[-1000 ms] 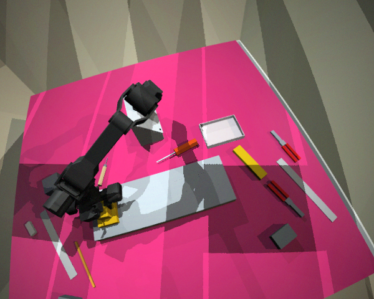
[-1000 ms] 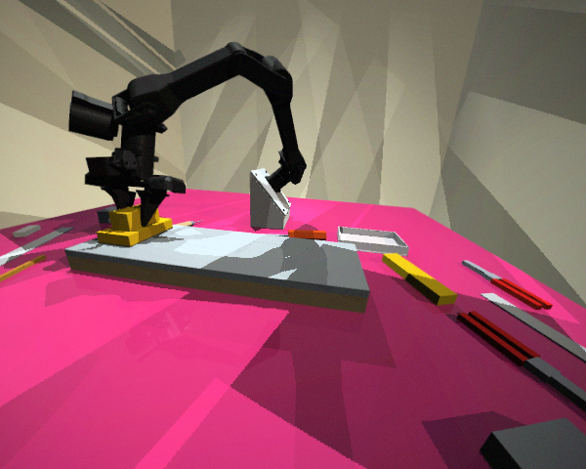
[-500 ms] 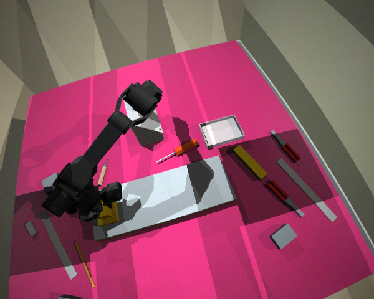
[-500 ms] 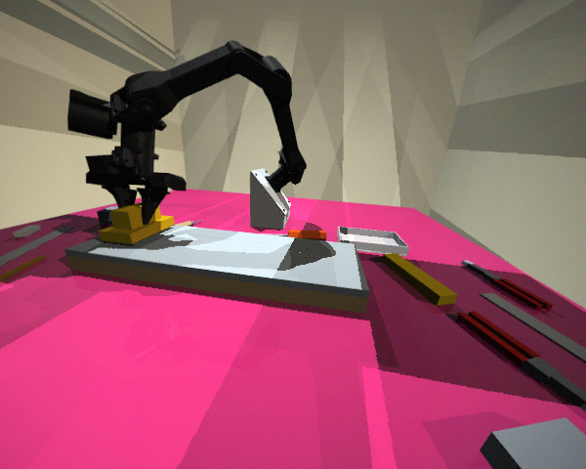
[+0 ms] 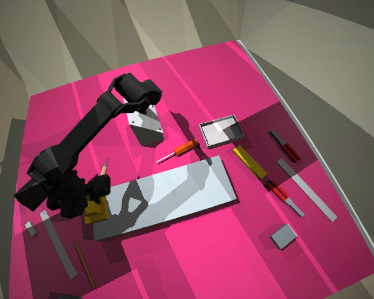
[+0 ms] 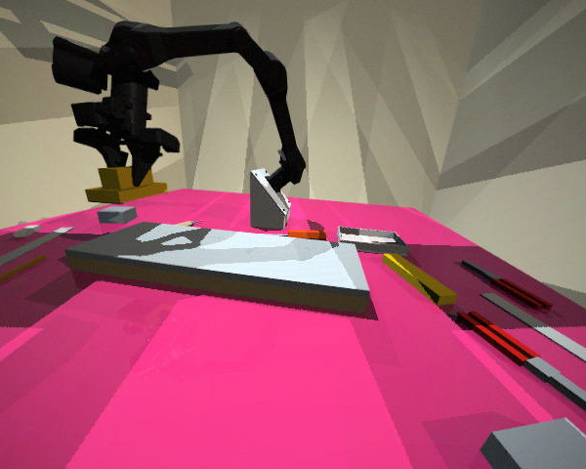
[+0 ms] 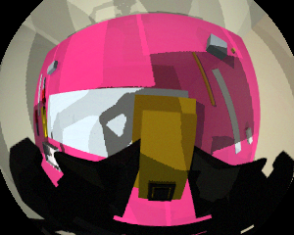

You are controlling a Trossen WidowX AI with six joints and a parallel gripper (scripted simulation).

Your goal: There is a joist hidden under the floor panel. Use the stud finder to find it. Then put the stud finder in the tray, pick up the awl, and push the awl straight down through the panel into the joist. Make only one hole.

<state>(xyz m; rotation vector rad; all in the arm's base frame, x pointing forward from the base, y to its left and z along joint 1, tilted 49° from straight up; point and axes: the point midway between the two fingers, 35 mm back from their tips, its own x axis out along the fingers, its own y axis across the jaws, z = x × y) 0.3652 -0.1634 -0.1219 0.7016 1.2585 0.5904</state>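
Note:
The yellow stud finder [image 5: 100, 215] [image 6: 126, 194] [image 7: 167, 129] is held by its raised grip. My gripper [image 5: 88, 205] [image 6: 126, 175] [image 7: 163, 143] is shut on it. The stud finder hangs level, raised above the left end of the pale panel [image 5: 209, 193] [image 6: 293, 267] [image 7: 78, 132], not touching it. The tray [image 5: 212, 136] [image 6: 379, 248] is empty, behind the panel's right end. An orange-handled tool [image 5: 185, 147] [image 6: 307, 234] with a thin metal shaft lies behind the panel. A smaller beige-handled tool [image 5: 103, 169] [image 6: 186, 223] lies behind its left part. I cannot tell surely which is the awl. The joist is hidden.
Right of the panel lie a yellow bar [image 5: 250, 162] [image 6: 419, 279], two red-handled tools [image 5: 290, 151] [image 5: 278, 190], a grey strip [image 5: 306, 189] and a grey block [image 5: 283, 236]. Left are another strip [image 5: 58, 244], a brown rod [image 5: 84, 263] and a small white block [image 5: 30, 228].

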